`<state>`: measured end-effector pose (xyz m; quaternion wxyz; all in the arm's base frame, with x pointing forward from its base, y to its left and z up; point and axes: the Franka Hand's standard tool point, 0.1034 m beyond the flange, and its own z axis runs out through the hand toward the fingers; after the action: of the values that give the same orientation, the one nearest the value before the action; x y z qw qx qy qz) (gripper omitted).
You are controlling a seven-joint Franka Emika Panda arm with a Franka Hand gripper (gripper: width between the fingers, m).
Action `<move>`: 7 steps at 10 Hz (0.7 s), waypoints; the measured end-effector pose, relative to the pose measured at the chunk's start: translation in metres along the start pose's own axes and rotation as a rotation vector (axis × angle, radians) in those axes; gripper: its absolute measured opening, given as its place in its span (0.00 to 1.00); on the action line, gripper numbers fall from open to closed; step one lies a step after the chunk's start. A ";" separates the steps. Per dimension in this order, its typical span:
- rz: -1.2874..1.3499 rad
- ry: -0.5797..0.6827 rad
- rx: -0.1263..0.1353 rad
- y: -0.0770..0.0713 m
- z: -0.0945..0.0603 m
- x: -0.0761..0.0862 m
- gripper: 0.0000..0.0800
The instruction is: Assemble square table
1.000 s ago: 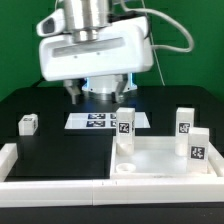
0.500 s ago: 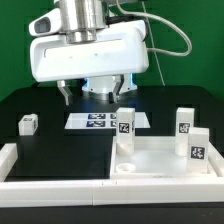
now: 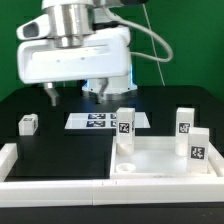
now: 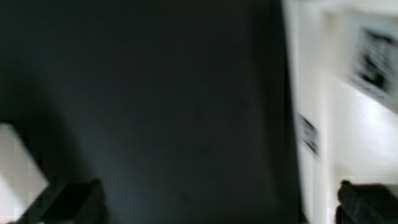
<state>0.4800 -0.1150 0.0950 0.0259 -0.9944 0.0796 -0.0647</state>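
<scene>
The white square tabletop [image 3: 160,157] lies at the exterior view's lower right. Three white tagged legs stand upright on it: one at its left corner [image 3: 124,125], two at the right [image 3: 184,122] [image 3: 197,148]. A fourth small leg [image 3: 28,123] lies loose on the black table at the exterior view's left. My gripper [image 3: 76,94] hangs above the table between the loose leg and the tabletop, open and empty. In the wrist view the gripper [image 4: 217,205] shows mostly dark table between its fingertips [image 4: 71,203].
The marker board [image 3: 92,120] lies flat behind the tabletop, under the gripper's right side. White border rails run along the front [image 3: 60,184] and left [image 3: 8,152]. The wrist view is blurred, with a white tagged surface [image 4: 347,80] on one side.
The gripper has moved toward the exterior view's left and slightly down, away from above the marker board. The parts have not moved.
</scene>
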 end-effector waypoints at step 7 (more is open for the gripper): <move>-0.053 0.026 -0.047 0.040 0.006 -0.013 0.81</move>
<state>0.4618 -0.1523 0.0850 -0.0004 -0.9956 0.0549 -0.0765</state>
